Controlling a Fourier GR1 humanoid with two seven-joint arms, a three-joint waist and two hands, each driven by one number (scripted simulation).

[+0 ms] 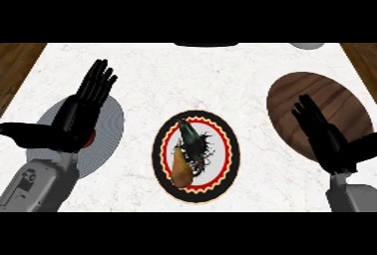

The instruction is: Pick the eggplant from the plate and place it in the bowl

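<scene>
The eggplant (186, 158) lies lengthwise on a round plate (223, 172) with a black, red and yellow zigzag rim, at the centre of the white counter. It is dark, and at its near end is a yellowish brown pear. A dark wooden bowl (346, 107) sits at the right. My right hand (326, 135) is open, fingers straight, over the bowl's near left part, well right of the plate. My left hand (77, 113) is open too, fingers up, at the left over a grey disc.
A grey round disc (103, 144) with a red mark lies under my left hand. A dark object at the top centre and a pale one (307, 45) at the top right edge poke into view. Brown wood borders the counter at both far corners.
</scene>
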